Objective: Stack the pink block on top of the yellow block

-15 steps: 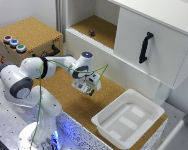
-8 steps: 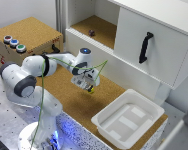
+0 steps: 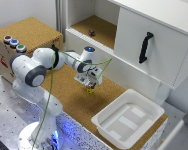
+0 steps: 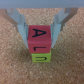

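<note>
Cork tabletop (image 3: 69,100). Pink block (image 4: 40,37) squarely atop yellow block (image 4: 40,56), faces flush. Gripper (image 4: 41,31) straddling pink block, fingers seemingly touching; grip uncertain. Placement step, probably. Next: spread fingers, lift straight up.

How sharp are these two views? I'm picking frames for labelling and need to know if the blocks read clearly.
Wrist view: soft overall, yet the pink block on the yellow block shows plainly between the gripper fingers, dark markings blurred. Exterior view: low detail; the gripper hides the blocks only partly, and a blue glow lights the arm's base.
</note>
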